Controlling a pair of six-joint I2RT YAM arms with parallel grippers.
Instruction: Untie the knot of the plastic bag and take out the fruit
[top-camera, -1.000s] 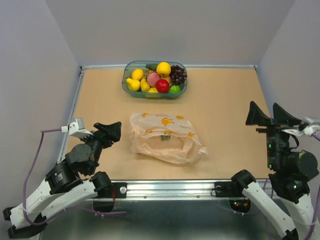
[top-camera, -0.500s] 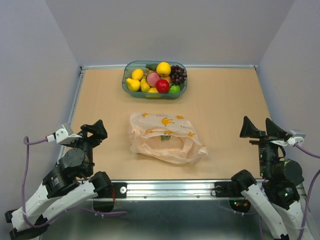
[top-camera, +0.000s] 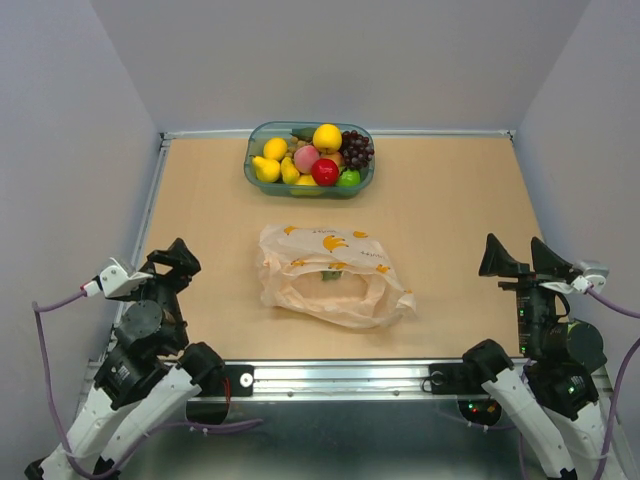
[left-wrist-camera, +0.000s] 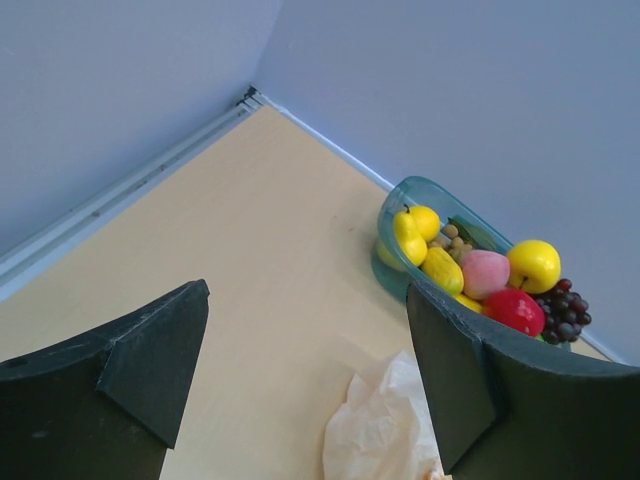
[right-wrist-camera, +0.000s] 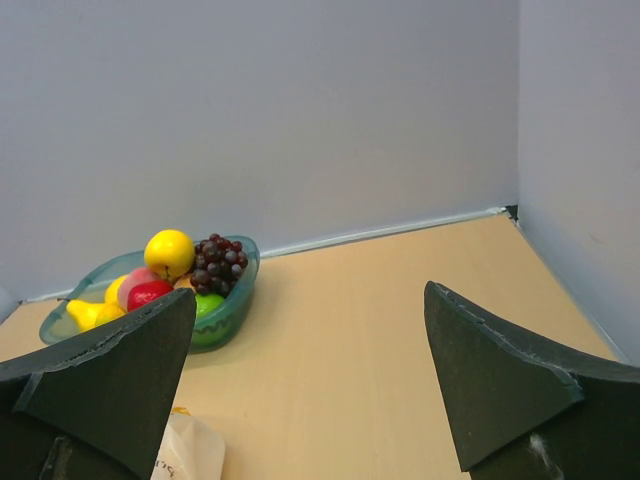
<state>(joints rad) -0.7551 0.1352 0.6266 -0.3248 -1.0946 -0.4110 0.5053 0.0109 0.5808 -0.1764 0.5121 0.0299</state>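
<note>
The plastic bag (top-camera: 330, 275) lies flat and crumpled at the table's middle, its handle loops spread open toward the front; no knot shows. Its edge appears in the left wrist view (left-wrist-camera: 385, 430) and the right wrist view (right-wrist-camera: 190, 450). The fruit lies in the teal tub (top-camera: 258, 180): pink peach (top-camera: 306, 158), yellow-orange fruit (top-camera: 327, 137), red apple (top-camera: 324, 172), grape bunch (top-camera: 356, 148). My left gripper (top-camera: 168, 262) (left-wrist-camera: 305, 300) is open and empty, left of the bag. My right gripper (top-camera: 527, 258) (right-wrist-camera: 310, 295) is open and empty, far right of the bag.
The tub (left-wrist-camera: 420, 190) (right-wrist-camera: 225, 305) stands at the back centre, also holding small yellow fruits and a green apple (top-camera: 349, 178). A raised rail (top-camera: 160, 170) and grey walls border the table; a metal bar (top-camera: 340, 375) runs along the front.
My left gripper has moved to the left, away from the bag. My right gripper dropped back and lower early on, then held still. The bag has not moved.
</note>
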